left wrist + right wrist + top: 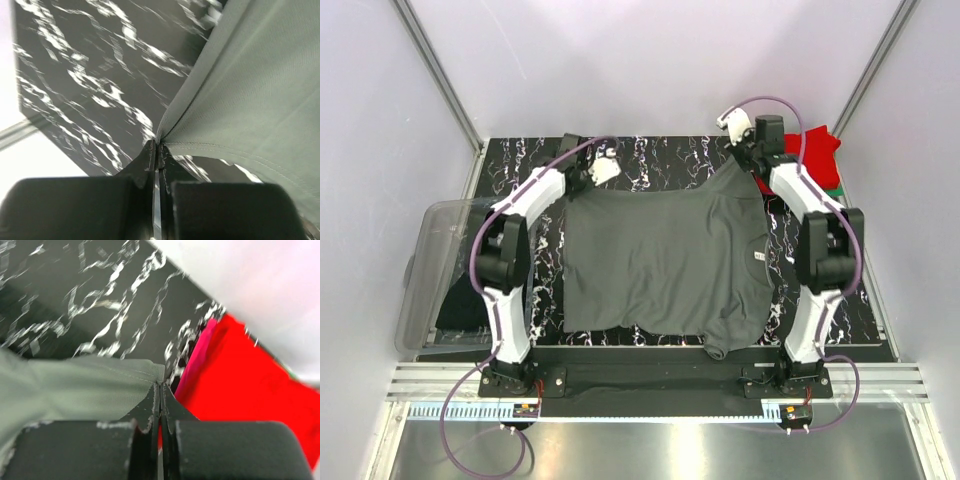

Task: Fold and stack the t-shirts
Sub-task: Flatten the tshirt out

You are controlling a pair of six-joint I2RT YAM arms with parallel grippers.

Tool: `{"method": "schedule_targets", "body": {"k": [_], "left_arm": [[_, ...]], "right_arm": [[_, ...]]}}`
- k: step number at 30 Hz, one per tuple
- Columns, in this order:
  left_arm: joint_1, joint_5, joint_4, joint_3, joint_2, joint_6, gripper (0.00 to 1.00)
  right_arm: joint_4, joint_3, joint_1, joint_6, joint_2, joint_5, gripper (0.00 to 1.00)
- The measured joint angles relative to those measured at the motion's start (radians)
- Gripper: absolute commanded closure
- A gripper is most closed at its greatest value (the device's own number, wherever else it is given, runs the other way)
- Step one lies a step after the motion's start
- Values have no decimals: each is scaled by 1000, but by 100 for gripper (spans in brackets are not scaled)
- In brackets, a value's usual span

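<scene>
We see the grey shirt (660, 265) spread flat across the middle of the worktop (660, 160). Our left tool (156, 150) is clamped tight on its far left corner, and our right tool (160, 386) on its far right corner. A red shirt (250, 395) lies just beyond, far right.

Walls (650, 60): pale, plain panels.
Posts (438, 75): bare metal, at both back corners.
Table (660, 155): black, white marble veining.
Front: shiny steel sheet (650, 450).
</scene>
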Motion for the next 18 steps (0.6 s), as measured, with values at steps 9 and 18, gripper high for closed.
{"method": "schedule_targets", "body": {"k": [9, 18], "left_arm": [[21, -81, 51, 283, 260, -19, 78], [31, -119, 130, 334, 340, -19, 100]], "right_arm": [[36, 367, 0, -5, 356, 38, 100], [22, 646, 0, 6, 574, 50, 100]]}}
